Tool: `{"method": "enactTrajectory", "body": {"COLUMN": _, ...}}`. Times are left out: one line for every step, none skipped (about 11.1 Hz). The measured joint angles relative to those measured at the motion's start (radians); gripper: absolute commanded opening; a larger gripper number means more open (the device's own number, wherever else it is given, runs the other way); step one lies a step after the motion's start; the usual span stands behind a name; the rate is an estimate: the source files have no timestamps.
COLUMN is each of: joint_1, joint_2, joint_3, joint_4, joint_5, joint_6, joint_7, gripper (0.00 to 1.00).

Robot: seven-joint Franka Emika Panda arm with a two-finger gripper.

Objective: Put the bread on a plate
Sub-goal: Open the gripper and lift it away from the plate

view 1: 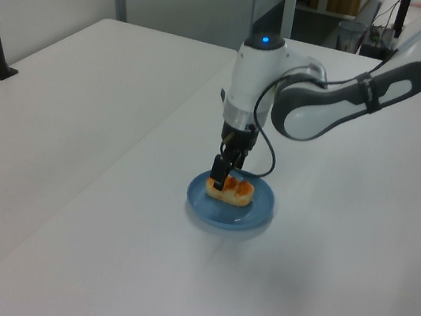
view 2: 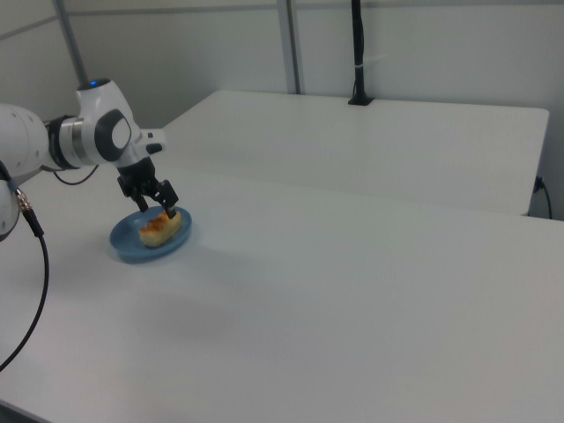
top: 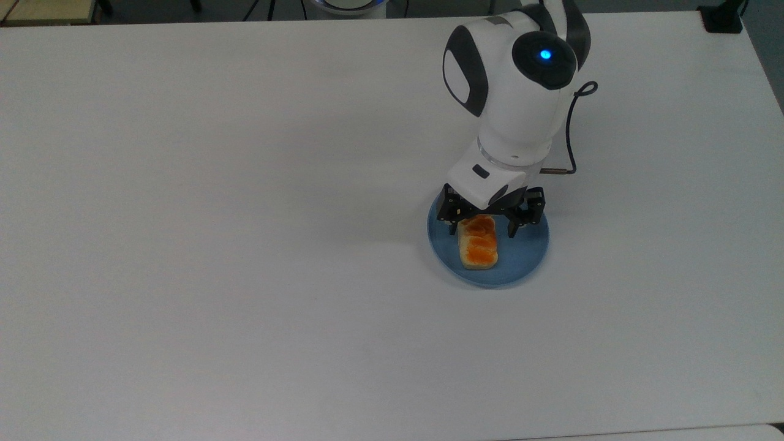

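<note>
**Bread on the plate, gripper open over it**

The two black fingers [top: 454,214] of the gripper [top: 484,225] stood apart, wider than the bread [top: 478,242], and they held nothing. In the top view one finger was at the top view's left of the loaf and the other at the top view's right, both beside the end of the loaf that was nearer to the arm. I could not tell whether the fingertips touched the bread or only stood just beside it. In the left view the near finger [view 1: 220,169] hung in front of the bread [view 1: 231,191] and hid a part of it. In the right view the gripper [view 2: 159,201] was just above the bread [view 2: 159,227].

The bread lay flat on the plate [top: 527,248], with its orange-brown top up and its pale sides showing. In the top view its long side ran from the gripper toward the lower edge of the picture, and it lay on the plate's left half, inside the rim. The plate [view 1: 253,215] was round and light blue, and in the right view the plate [view 2: 128,249] showed around the loaf on all sides.

Above the gripper the white arm [top: 509,92] leaned over the plate, with a blue light on its top joint. A black cable [top: 572,131] ran down its side, at the top view's right.

The plate sat on a white table [top: 214,245]
</note>
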Motion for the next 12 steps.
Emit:
{"method": "enactTrajectory", "body": {"joint_1": -0.003, "joint_2": -0.024, "joint_3": -0.004, "joint_4": 0.009, "joint_5": 0.0, "joint_6": -0.039, "joint_7": 0.0, "gripper": 1.0}}
{"method": "enactTrajectory", "body": {"joint_1": -0.01, "joint_2": -0.063, "joint_3": -0.011, "joint_4": 0.012, "joint_5": -0.002, "joint_6": -0.103, "joint_7": -0.009, "gripper": 1.0}}
{"method": "enactTrajectory", "body": {"joint_1": -0.027, "joint_2": -0.108, "joint_3": -0.019, "joint_4": 0.014, "joint_5": -0.007, "joint_6": -0.185, "joint_7": -0.039, "gripper": 1.0}}
{"method": "enactTrajectory", "body": {"joint_1": -0.059, "joint_2": -0.159, "joint_3": -0.023, "joint_4": 0.016, "joint_5": -0.01, "joint_6": -0.275, "joint_7": -0.107, "gripper": 1.0}}
{"method": "enactTrajectory", "body": {"joint_1": -0.107, "joint_2": -0.22, "joint_3": -0.025, "joint_4": 0.016, "joint_5": -0.011, "joint_6": -0.366, "joint_7": -0.216, "gripper": 1.0}}
{"method": "enactTrajectory", "body": {"joint_1": -0.165, "joint_2": -0.283, "joint_3": -0.026, "joint_4": 0.014, "joint_5": -0.01, "joint_6": -0.435, "joint_7": -0.302, "gripper": 1.0}}
{"method": "enactTrajectory", "body": {"joint_1": -0.221, "joint_2": -0.346, "joint_3": -0.027, "joint_4": 0.009, "joint_5": -0.01, "joint_6": -0.481, "joint_7": -0.351, "gripper": 1.0}}
{"method": "enactTrajectory", "body": {"joint_1": -0.263, "joint_2": -0.401, "joint_3": -0.027, "joint_4": 0.003, "joint_5": -0.009, "joint_6": -0.522, "joint_7": -0.375, "gripper": 1.0}}
{"method": "enactTrajectory", "body": {"joint_1": -0.291, "joint_2": -0.441, "joint_3": -0.027, "joint_4": -0.005, "joint_5": -0.007, "joint_6": -0.551, "joint_7": -0.381, "gripper": 1.0}}
{"method": "enactTrajectory", "body": {"joint_1": -0.312, "joint_2": -0.475, "joint_3": -0.027, "joint_4": -0.016, "joint_5": 0.012, "joint_6": -0.567, "joint_7": -0.382, "gripper": 1.0}}
{"method": "enactTrajectory", "body": {"joint_1": -0.323, "joint_2": -0.495, "joint_3": -0.027, "joint_4": -0.024, "joint_5": 0.029, "joint_6": -0.571, "joint_7": -0.382, "gripper": 1.0}}
{"method": "enactTrajectory", "body": {"joint_1": -0.327, "joint_2": -0.506, "joint_3": -0.027, "joint_4": -0.03, "joint_5": 0.035, "joint_6": -0.579, "joint_7": -0.382, "gripper": 1.0}}
